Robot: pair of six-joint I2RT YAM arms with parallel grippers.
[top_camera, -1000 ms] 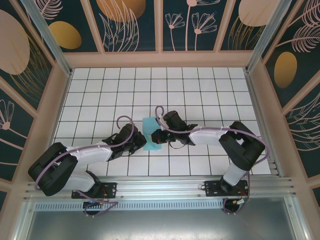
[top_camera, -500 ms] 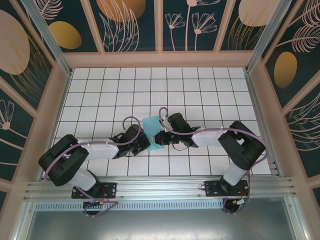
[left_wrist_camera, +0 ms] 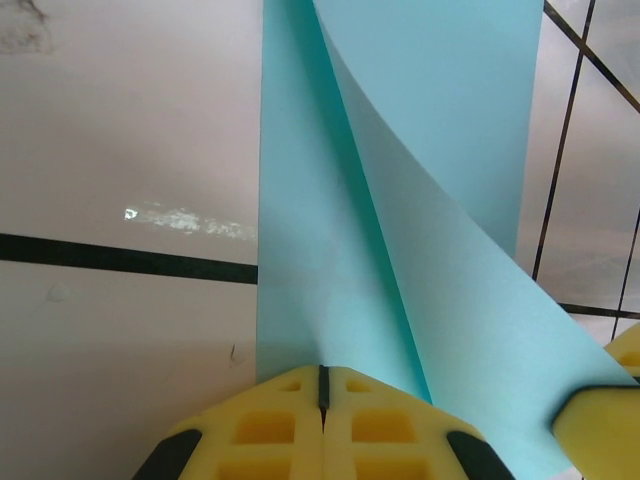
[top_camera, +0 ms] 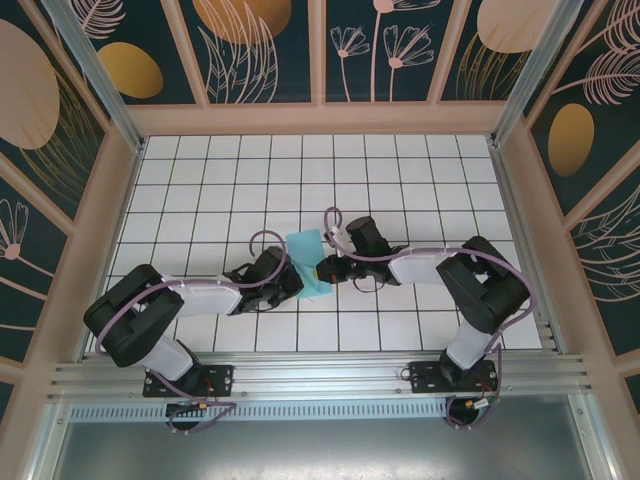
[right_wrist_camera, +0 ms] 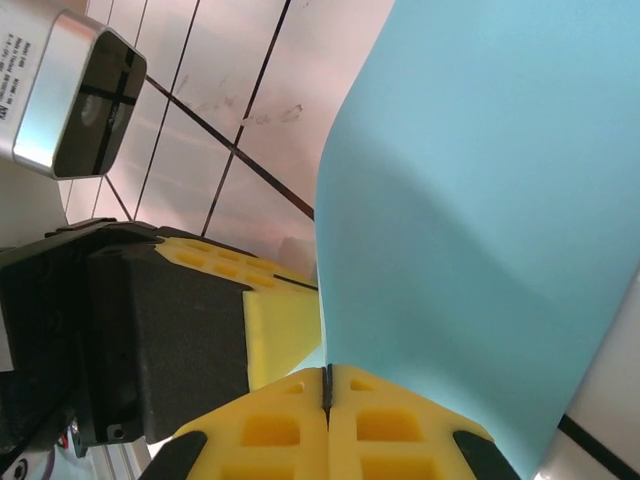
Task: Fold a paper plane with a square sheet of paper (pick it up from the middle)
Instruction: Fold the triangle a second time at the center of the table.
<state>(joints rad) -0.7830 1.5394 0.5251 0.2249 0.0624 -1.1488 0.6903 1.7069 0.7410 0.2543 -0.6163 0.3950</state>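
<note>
The square sheet of paper [top_camera: 304, 256] sits at the middle of the white gridded tabletop [top_camera: 180, 200], slightly toward its near edge, held between the two arms. The left pincer [top_camera: 292, 285] meets the sheet at its near-left side, and the right pincer [top_camera: 322, 271] meets it at its right side. In the left wrist view, the left pincer [left_wrist_camera: 322, 385] has its yellow pads [left_wrist_camera: 265, 430] pressed together, clamped on the near edge of the sheet [left_wrist_camera: 400, 200]. From that grip a diagonal crease runs up across the sheet, and the flap to the right of the crease curves upward off the layer beneath it. A yellow pad of the other pincer [left_wrist_camera: 600, 395] touches the sheet's lower right corner. In the right wrist view, the right pincer [right_wrist_camera: 327, 385] likewise has its pads together, clamped on the sheet [right_wrist_camera: 480, 200], which rises from the grip as a curved, lifted surface. Just left of the sheet, the left pincer's black body [right_wrist_camera: 150, 330] and yellow pad lie against the sheet's edge.
</note>
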